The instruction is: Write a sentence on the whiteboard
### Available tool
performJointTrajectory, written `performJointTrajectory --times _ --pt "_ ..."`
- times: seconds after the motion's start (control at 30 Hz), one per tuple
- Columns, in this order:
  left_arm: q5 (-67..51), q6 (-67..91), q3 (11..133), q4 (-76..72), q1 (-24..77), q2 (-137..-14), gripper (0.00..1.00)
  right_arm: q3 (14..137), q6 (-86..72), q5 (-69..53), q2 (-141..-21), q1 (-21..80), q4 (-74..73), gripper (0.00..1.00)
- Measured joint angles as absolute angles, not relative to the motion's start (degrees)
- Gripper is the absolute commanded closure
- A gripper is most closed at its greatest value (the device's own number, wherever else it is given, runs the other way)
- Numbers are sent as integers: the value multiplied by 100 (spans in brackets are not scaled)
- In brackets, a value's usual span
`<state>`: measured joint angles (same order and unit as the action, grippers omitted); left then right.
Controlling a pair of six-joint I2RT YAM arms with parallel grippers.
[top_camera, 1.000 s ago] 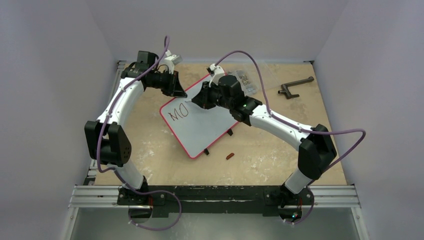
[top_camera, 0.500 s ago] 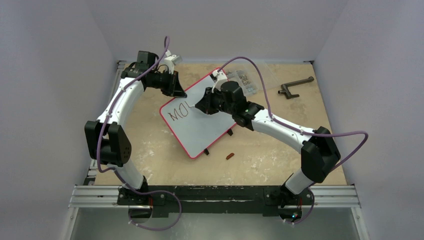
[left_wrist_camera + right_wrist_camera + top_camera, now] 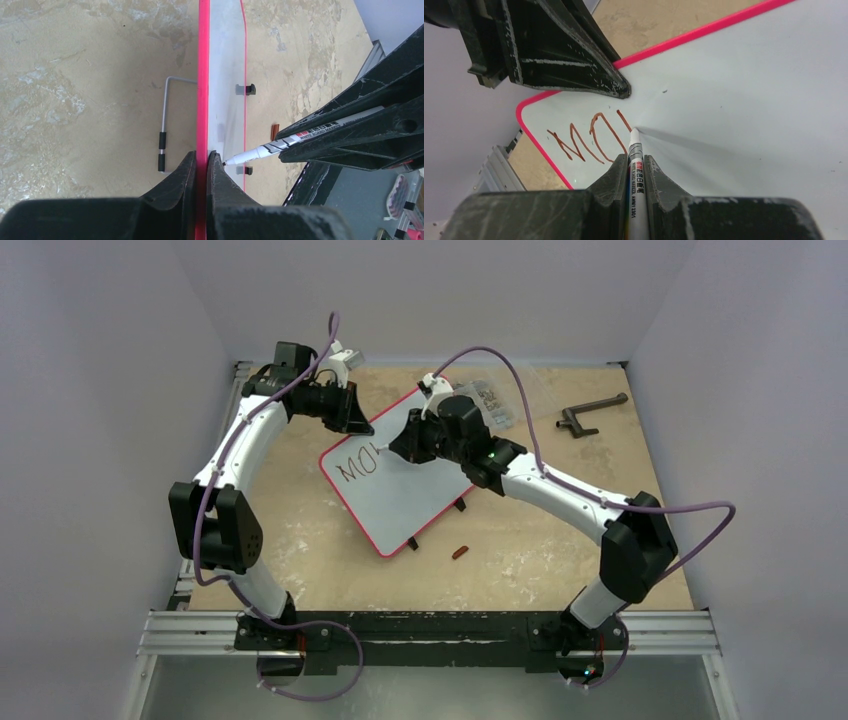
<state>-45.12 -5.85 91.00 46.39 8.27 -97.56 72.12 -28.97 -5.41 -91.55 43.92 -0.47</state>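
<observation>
Now | left tool (image 3: 201, 160) clamped on whiteboard (image 3: 400, 500) rim | right tool (image 3: 634, 162) gripping marker (image 3: 635, 150), tip at sentence (image 3: 589, 137) | advice: light even pressure, short strokes

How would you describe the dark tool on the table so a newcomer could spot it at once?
Start from the red-rimmed whiteboard mid-table and look toward the far right corner. There, right of the clear parts box, lies the tool: a slim bar with a bent end, dark and opaque where the box is see-through.
</observation>
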Motion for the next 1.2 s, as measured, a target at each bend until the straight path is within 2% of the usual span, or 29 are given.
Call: performJointTrajectory --times 0.3,0.8,1.2 --pt "-4477 -585 9076 4633 827 -9747 100 7762 -2893 -370 -9397 4392 -301 100" --pt "-4460 -580 9074 4641 829 -9717 100 7852 -2893 -342 -9393 4392 -344 100" --pt "-4508 -558 9096 4729 880 -9631 100 7636 -2912 -198 -8565 4381 -298 100"
